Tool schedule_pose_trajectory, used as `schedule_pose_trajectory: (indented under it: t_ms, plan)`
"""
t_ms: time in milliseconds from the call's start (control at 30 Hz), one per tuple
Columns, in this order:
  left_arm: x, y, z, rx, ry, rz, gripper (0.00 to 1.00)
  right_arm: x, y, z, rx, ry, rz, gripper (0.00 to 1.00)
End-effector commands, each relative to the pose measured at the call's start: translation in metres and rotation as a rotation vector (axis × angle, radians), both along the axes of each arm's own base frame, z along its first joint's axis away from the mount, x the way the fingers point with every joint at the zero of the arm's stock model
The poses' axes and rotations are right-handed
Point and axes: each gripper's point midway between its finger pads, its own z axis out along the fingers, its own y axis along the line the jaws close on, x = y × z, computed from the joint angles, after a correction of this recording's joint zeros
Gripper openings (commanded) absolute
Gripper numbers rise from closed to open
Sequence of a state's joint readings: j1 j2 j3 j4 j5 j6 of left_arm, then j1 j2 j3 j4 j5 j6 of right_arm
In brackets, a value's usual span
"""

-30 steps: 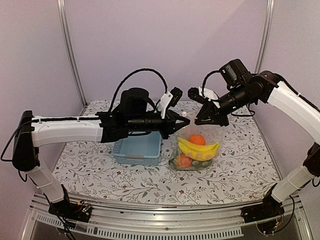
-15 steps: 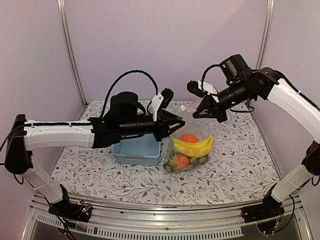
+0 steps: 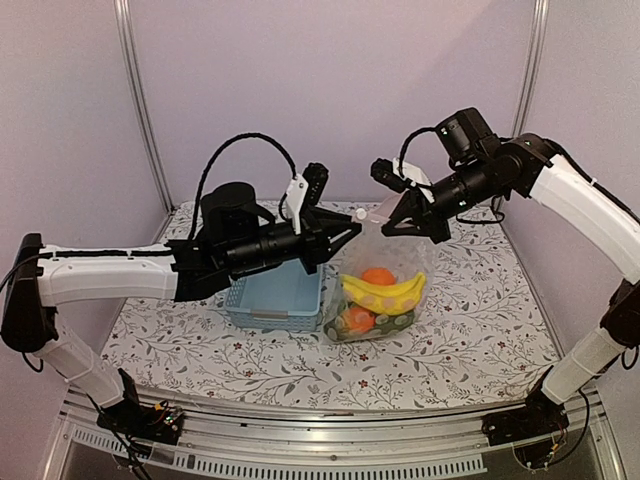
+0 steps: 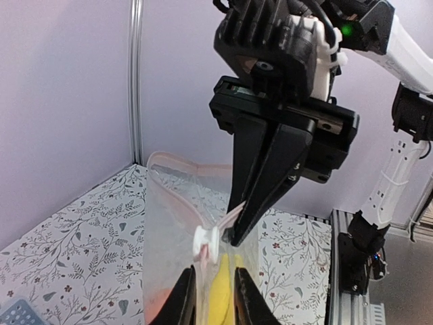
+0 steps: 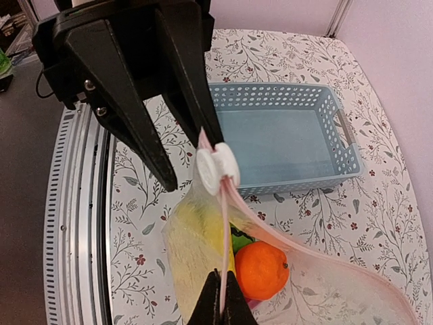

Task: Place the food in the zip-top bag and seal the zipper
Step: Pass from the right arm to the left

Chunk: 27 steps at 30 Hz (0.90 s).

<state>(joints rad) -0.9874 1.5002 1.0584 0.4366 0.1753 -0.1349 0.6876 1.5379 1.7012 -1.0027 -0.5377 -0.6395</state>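
The zip-top bag (image 3: 385, 255) hangs above the cloth, and inside it are a yellow banana (image 3: 385, 293), an orange (image 3: 378, 276) and red and green food pieces. My right gripper (image 3: 398, 222) is shut on the pink zipper strip (image 5: 223, 223), as the right wrist view shows at its fingertips (image 5: 222, 273). A white slider (image 5: 216, 166) sits on the strip. My left gripper (image 4: 214, 272) is open, its jaws a little apart around the bag's edge just below the slider (image 4: 206, 244). The orange (image 5: 260, 269) shows through the open mouth.
A light-blue slatted basket (image 3: 275, 295) stands on the floral cloth (image 3: 470, 330) just left of the bag, under the left arm. Purple walls and metal posts close in the back and the sides. The table's metal front rail (image 3: 330, 435) runs along the near edge.
Both grippers have lifted the bag's top and carried it a little leftward. The left jaws went from shut to slightly apart. The right jaws closed on the strip.
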Motion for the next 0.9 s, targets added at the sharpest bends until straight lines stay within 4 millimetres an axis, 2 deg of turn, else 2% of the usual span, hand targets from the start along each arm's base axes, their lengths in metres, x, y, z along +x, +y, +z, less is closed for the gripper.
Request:
schedule_pose_trajectory:
  t_ms: [0, 267, 367, 533, 600, 867]
  plan:
    - [0.008, -0.003, 0.002, -0.008, -0.01, 0.001, 0.19, -0.002, 0.008, 0.012, 0.04, 0.004, 0.017, 0.03]
    - [0.012, -0.005, -0.001, 0.005, -0.012, 0.008, 0.17, -0.004, 0.009, 0.013, 0.045, 0.012, 0.024, 0.03]
    - [0.013, -0.005, -0.002, 0.007, -0.015, 0.008, 0.13, -0.005, 0.009, 0.012, 0.044, 0.016, 0.028, 0.03]
    - [0.016, -0.005, -0.002, 0.003, -0.023, 0.011, 0.01, -0.004, 0.009, 0.007, 0.031, 0.026, 0.031, 0.05]
    - [0.016, -0.004, -0.001, 0.005, -0.038, 0.008, 0.0, -0.004, 0.008, 0.008, 0.028, 0.018, 0.028, 0.07]
    - [0.004, 0.006, 0.005, 0.065, -0.112, -0.025, 0.0, 0.023, 0.003, 0.037, 0.03, -0.159, -0.058, 0.09]
